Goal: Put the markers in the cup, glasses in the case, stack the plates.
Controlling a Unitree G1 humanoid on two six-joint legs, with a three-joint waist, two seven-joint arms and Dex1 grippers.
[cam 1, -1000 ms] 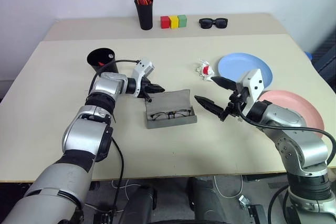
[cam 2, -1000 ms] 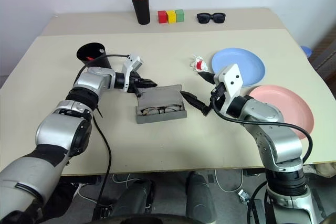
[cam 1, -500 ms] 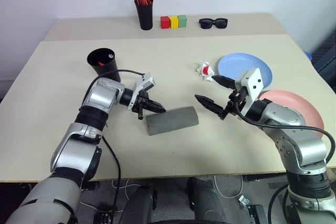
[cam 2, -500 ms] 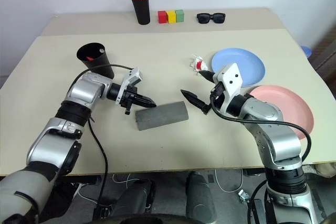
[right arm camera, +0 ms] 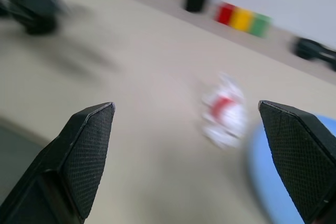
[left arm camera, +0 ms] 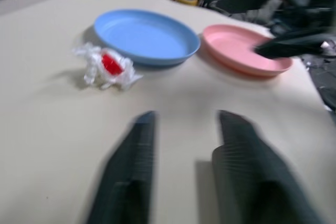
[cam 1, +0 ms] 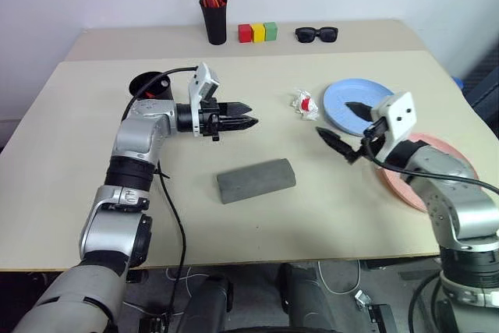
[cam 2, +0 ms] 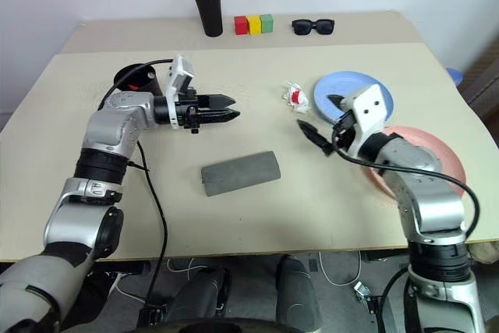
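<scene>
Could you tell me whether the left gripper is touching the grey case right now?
Apart. In the left eye view the left gripper hangs above and behind the closed grey case, with a stretch of bare table between them.

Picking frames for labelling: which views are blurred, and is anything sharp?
Left wrist view: jaws smeared, round light blue plate fairly clear. Right wrist view: jaws crisp, white-and-red crumpled wrapper and the background blurred. Both eye views: sharp, evenly lit, grey felt-like rectangular case crisp.

Grey case (cam 1: pixel 256 180), light blue plate (cam 1: pixel 343 100), salmon pink plate (cam 1: pixel 452 155)
</scene>
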